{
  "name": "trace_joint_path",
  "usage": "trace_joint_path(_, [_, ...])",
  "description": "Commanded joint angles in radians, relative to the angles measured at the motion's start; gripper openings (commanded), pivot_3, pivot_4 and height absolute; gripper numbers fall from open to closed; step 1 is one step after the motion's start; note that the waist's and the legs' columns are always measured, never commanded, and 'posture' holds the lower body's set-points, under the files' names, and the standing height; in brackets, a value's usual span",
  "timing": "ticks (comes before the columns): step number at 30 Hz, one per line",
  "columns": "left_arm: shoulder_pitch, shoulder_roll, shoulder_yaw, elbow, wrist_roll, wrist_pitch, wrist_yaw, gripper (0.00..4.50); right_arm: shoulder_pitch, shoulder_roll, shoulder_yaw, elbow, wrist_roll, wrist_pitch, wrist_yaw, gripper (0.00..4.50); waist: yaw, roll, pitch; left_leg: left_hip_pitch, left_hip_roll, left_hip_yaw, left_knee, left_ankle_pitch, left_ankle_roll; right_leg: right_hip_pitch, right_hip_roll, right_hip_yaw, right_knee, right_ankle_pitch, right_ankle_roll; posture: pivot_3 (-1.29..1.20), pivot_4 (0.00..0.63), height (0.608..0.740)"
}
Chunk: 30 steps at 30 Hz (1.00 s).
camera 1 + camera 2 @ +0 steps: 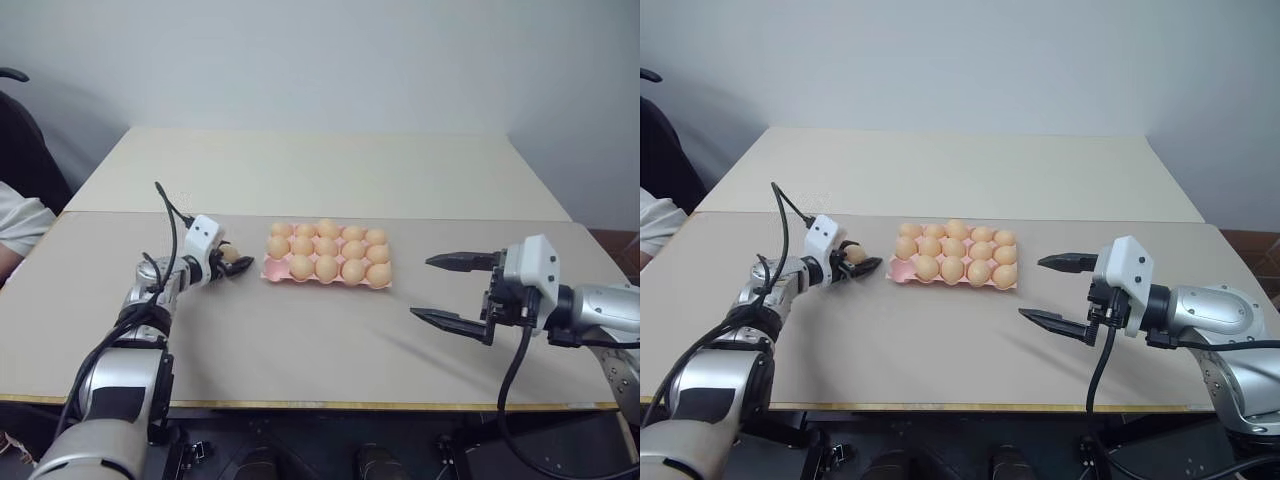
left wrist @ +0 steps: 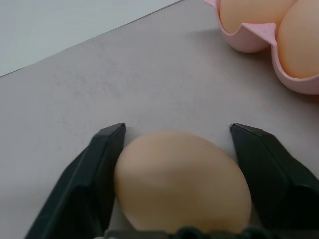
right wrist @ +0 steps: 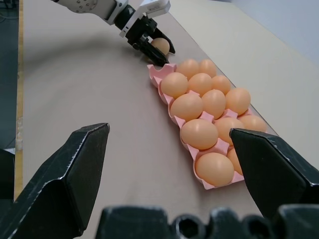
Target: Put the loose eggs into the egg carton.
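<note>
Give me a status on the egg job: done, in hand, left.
Done: the pink carton looks nearly full, with one cup at its near-left corner empty. In hand: the left gripper is closing on an egg beside that corner. Left: seat it there. The right gripper hangs open, empty.

A pale beige desk (image 1: 300,340) carries the scene, joined by a seam to a second, lighter desk (image 1: 330,170) behind it. On the near desk, about mid-width and close to the seam, lies the pink egg carton (image 1: 272,272), its cups filled with light-brown eggs except for the empty one at its near left corner. Its left end points toward the left edge.
</note>
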Motion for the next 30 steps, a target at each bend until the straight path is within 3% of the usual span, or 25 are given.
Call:
trace_joint_path(1, [-0.001,0.013,0.013,0.006,0.006,-0.018,-0.001,2.39,0.003,-0.014,-0.047,-0.028,0.021,-0.003,-0.002,4.50,-0.002,0.000,0.000,0.000,0.000,0.000,0.000,0.000,0.000,0.000,0.000,0.000,0.000,0.000,0.000,0.00,0.150,0.740])
trace_joint_path(7, [0.024,0.039,0.044,-0.083,-0.037,-0.035,-0.075,2.34,0.002,-0.012,-0.044,-0.022,0.021,-0.003,-0.001,4.50,-0.007,0.000,0.000,0.000,0.000,0.000,0.000,0.000,0.000,0.000,0.000,0.000,0.000,0.000,0.000,0.00,0.150,0.740])
trace_joint_path(17, [0.097,-0.019,0.046,-0.510,-0.180,0.150,-0.244,2.34,-0.032,0.004,-0.008,0.000,0.009,-0.009,-0.006,4.50,0.001,0.000,0.000,-0.001,0.000,-0.001,0.001,0.000,0.000,0.000,0.000,-0.001,0.000,0.000,0.000,0.00,0.150,0.740])
trace_joint_path(26, [0.117,-0.079,-0.023,-0.526,-0.145,0.174,-0.241,2.34,-0.005,-0.001,-0.039,-0.023,0.016,-0.009,-0.019,4.50,-0.007,0.000,0.000,-0.001,0.000,-0.001,0.001,0.000,0.000,0.000,0.000,0.000,0.000,0.000,0.000,0.00,0.150,0.740])
trace_joint_path(30, [0.122,-0.066,-0.028,-0.526,-0.150,0.189,-0.268,3.65,0.003,-0.004,-0.048,-0.029,0.019,-0.007,-0.026,4.50,-0.007,0.000,0.000,-0.001,0.000,-0.001,0.001,0.000,0.000,0.000,0.000,0.000,0.001,0.000,0.000,0.00,0.150,0.740])
